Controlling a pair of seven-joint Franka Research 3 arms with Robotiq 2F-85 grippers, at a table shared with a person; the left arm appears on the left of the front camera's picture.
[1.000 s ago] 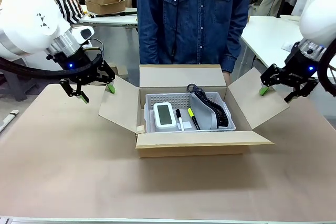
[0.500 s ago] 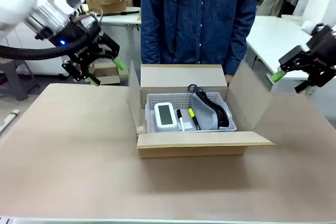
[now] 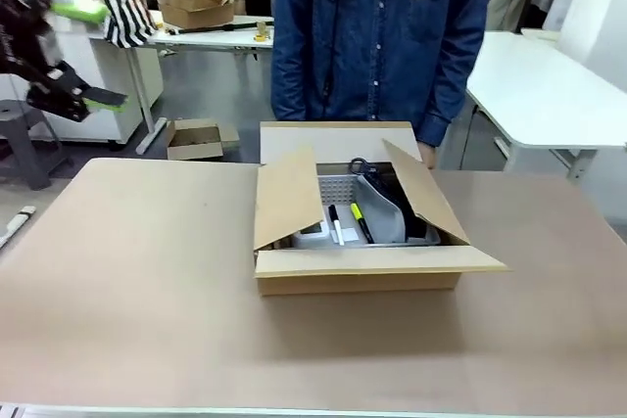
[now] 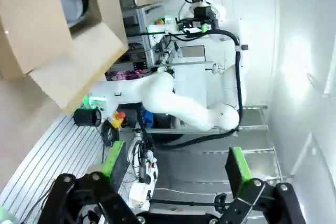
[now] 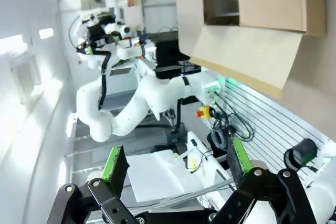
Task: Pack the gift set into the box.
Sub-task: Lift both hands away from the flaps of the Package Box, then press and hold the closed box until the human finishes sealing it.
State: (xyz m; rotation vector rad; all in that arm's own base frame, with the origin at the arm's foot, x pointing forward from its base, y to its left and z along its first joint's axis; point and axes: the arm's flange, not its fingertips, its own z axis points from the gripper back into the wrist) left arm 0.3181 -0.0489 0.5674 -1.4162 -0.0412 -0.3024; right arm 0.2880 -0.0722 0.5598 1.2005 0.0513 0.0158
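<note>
- The box [image 3: 358,279] sat in the middle of the counter [image 3: 147,301], straight in front of a person [image 3: 377,26] who stood at its far side. The white basket [image 3: 338,183] of gift items was already inside it.
- The left flap [image 3: 287,198] and the right flap [image 3: 421,193] leaned in over the basket with nothing holding them. Stiff cardboard could spring back open before the other two flaps came over.
- A black coiled cord [image 3: 404,212] stood tall under the right flap. It may have been propping that flap up, though contact could not be made out. Pressing down on it might crush the cord or leave the lid bulging.
- The left claw [image 3: 93,54] hung high and well to the left of the box, its green pads spread wide and gripping nothing. In its wrist view the right claw [image 5: 176,161] was likewise spread and empty, with the box far off. Neither was near enough to catch a rebounding flap.
- A second earlier both side flaps had lain splayed outward, with a claw at each one. Half a second earlier they stood upright. By this moment they tipped inward, and the arms had pulled away from the box.
</note>
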